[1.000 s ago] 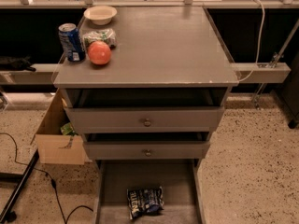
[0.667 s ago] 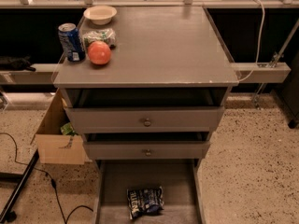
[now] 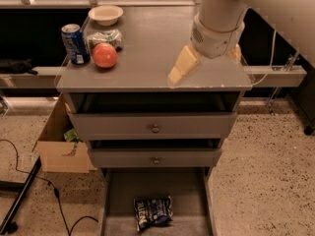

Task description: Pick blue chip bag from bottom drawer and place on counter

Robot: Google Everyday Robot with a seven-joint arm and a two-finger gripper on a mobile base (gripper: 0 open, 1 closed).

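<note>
Blue chip bag (image 3: 153, 211) lying crumpled in the open bottom drawer (image 3: 147, 186), being touched by nothing, fingers (image 3: 182, 65) being held wide apart and empty above the front right edge of the table (image 3: 147, 48), soda can (image 3: 75, 43), red fruit (image 3: 105, 55) and bowl (image 3: 106, 14) being carried at its left.

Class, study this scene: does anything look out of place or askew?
The blue chip bag lies crumpled and askew in the open bottom drawer. Both upper drawers stand slightly ajar. Nothing looks spilled on the counter, where the gripper hangs above the right front corner.
</note>
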